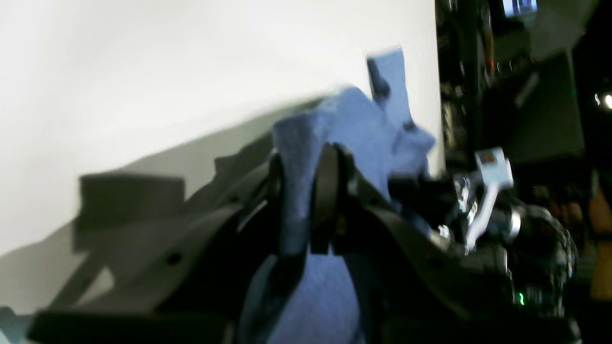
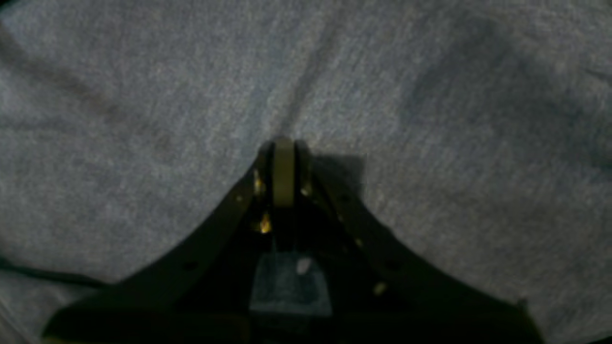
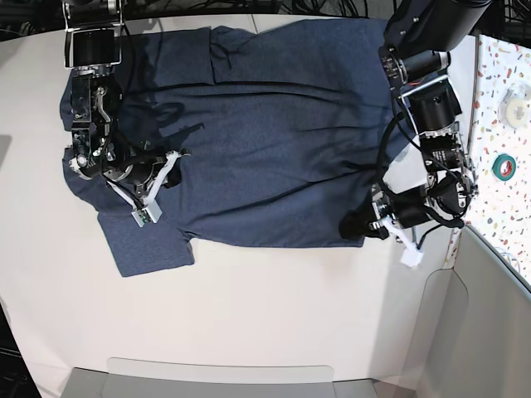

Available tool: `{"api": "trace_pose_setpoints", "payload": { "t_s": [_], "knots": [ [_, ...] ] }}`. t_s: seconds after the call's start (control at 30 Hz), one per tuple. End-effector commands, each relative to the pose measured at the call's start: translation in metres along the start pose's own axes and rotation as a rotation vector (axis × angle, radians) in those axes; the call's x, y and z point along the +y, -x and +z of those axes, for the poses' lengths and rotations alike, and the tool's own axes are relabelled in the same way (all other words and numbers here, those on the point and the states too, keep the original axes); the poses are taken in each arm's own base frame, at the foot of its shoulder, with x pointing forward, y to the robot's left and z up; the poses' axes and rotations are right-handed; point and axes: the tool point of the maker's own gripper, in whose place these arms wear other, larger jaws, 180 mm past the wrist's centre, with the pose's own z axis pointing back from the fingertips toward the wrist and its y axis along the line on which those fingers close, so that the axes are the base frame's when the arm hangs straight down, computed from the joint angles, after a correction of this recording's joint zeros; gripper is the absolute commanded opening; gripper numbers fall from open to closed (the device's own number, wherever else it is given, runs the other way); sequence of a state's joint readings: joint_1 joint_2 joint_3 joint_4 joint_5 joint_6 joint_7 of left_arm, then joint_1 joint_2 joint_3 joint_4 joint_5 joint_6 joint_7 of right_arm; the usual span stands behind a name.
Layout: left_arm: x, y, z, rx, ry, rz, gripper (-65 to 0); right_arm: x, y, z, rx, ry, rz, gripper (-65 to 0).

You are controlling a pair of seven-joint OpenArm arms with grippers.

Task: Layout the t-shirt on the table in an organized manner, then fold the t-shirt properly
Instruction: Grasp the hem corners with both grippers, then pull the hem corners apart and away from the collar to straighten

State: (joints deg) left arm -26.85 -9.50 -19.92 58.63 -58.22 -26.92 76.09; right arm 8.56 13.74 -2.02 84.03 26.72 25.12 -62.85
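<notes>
**Shirt spread, one hem corner pinched**

I have the t-shirt (image 3: 274, 133) spread across the far half of the table (image 3: 274, 315), plain side up, one sleeve toward the left edge. My left gripper (image 1: 306, 191) is clenched on a bunched hem corner near the right edge. My right gripper (image 2: 283, 162) presses closed-looking tips into cloth by the sleeve; whether it grips fabric, I cannot tell. My worry: pulling unevenly drags wrinkles through the body or slips the hem free.

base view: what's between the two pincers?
Only the t-shirt, spread wrinkled on the table. The right pincer sits on its sleeve end and the left pincer grips its hem corner. Nothing else lies between them.
</notes>
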Motion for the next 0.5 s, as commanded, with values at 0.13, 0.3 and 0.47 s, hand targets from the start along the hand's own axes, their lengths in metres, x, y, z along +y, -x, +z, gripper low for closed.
{"api": "trace_pose_setpoints", "payload": {
  "t_s": [0.13,0.3,0.47],
  "knots": [
    [-0.008,-0.045,0.014,-0.149,0.001,-0.051,-58.6,-0.004,0.016,-0.003,0.094,0.055,0.065,-65.0],
    [-0.009,-0.064,0.017,-0.257,0.005,-0.050,-58.6,-0.001,0.023,-0.004,0.108,0.048,0.066,-65.0],
    [-0.018,-0.075,0.008,-0.329,0.015,-0.077,-58.6,0.005,0.024,-0.007,0.117,0.037,0.084,-65.0]
  ]
}}
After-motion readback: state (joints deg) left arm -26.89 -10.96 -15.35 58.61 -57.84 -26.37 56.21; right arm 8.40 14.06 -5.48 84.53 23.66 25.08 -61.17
